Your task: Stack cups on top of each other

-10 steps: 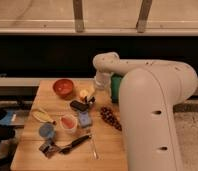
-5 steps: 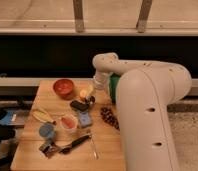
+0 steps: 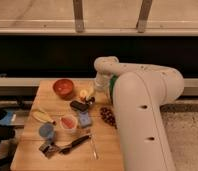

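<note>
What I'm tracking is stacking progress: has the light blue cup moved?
No. The light blue cup stays left of the red-lined cup; the gripper sits beside the orange bowl.

Orange-red bowl (image 3: 63, 87), grapes (image 3: 108, 116), wooden table (image 3: 46, 100)

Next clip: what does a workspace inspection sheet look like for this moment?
Surface: wooden table, crowded.
Job's things: blue cup upright at front left; white cup with red inside to its right; apart, not stacked.
Clutter: red bowl, dark oblong object, grapes, black utensil.
Grippers: pincer low over mid-table, beside the dark object; contact unclear.
Cables: nothing seen.
Surroundings: dark wall behind the table.
</note>
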Motion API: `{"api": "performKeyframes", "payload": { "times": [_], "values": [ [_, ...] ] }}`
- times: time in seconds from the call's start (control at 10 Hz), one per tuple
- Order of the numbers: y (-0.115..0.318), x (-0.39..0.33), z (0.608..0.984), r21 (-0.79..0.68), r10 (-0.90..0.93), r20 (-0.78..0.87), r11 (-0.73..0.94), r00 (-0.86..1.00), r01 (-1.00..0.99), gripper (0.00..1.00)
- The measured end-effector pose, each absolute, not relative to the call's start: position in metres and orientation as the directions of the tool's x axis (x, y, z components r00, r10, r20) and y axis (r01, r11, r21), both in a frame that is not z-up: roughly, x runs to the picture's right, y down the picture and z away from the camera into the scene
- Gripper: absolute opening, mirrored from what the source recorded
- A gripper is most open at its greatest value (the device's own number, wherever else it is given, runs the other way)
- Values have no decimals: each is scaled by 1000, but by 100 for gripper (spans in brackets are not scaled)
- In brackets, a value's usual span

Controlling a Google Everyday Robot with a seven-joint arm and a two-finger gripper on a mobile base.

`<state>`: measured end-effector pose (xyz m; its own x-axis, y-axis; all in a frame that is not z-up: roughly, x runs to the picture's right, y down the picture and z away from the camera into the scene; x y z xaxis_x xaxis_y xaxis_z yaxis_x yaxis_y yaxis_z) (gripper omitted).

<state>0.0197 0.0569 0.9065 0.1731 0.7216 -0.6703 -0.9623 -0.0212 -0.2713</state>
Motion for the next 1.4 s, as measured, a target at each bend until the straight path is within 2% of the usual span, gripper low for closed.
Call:
{"api": "performKeyframes", "payload": {
  "times": [0.1,0.2,0.7,0.9,1.0,1.4],
  "values": [
    [60,22,909,-264,719,-677,-35,160,-964,79],
    [62,25,911,-257,717,-682,-48,146,-965,73],
    [65,24,919,-255,725,-679,-81,119,-964,21],
    [67,23,919,-259,722,-681,-85,120,-962,4],
    [69,22,919,-263,721,-682,-85,123,-961,0],
    [58,9,908,-281,729,-666,-45,161,-959,0]
  ]
}}
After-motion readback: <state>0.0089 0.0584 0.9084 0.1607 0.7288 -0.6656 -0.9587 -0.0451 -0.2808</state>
